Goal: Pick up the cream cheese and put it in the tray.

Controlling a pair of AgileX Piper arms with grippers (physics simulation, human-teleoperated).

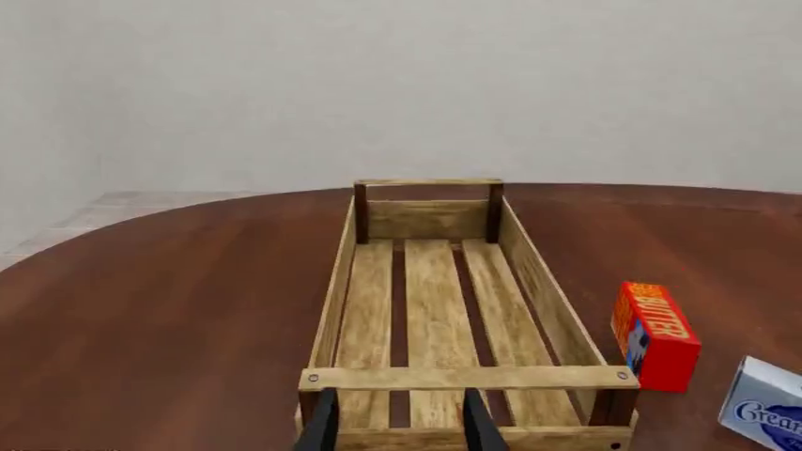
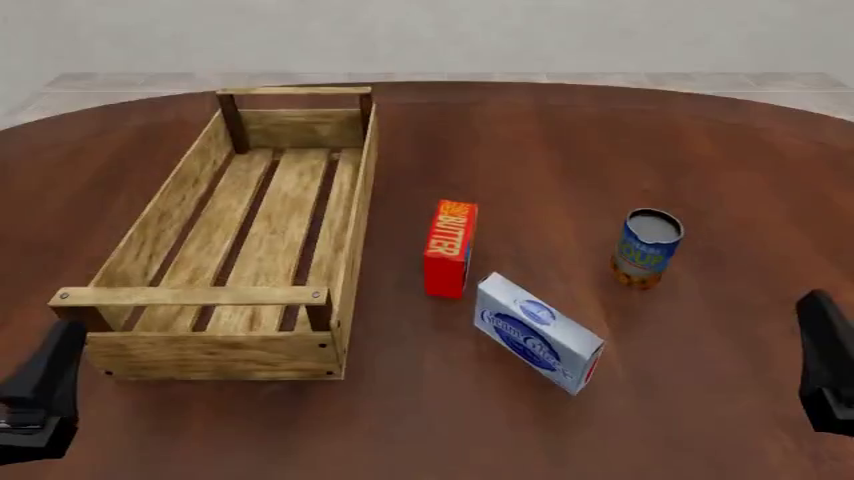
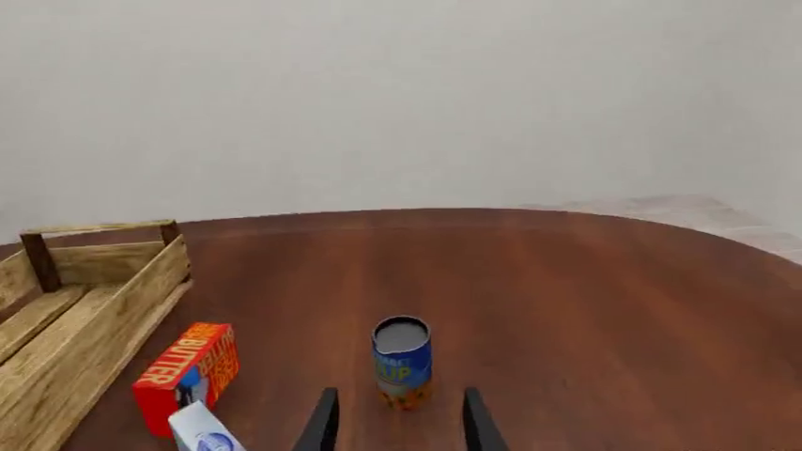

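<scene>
the cheese [image 2: 538, 333] lies flat right of the tray [image 2: 350, 260], by the butter [image 2: 450, 248], long axis slanting toward the right gripper [image 3: 393, 423], the nearer 1. both grippers' fingers stand apart, holding nothing; left gripper [image 1: 396, 423] faces the tray

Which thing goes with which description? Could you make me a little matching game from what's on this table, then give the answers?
Things:
1. cream cheese
2. butter box
3. can
4. tray

Descriptions:
A. light slatted wood, nothing inside
B. red-orange, standing on its edge
C. white with a blue oval logo
D. blue cylinder, upright

Pairs: 1-C, 2-B, 3-D, 4-A
</scene>
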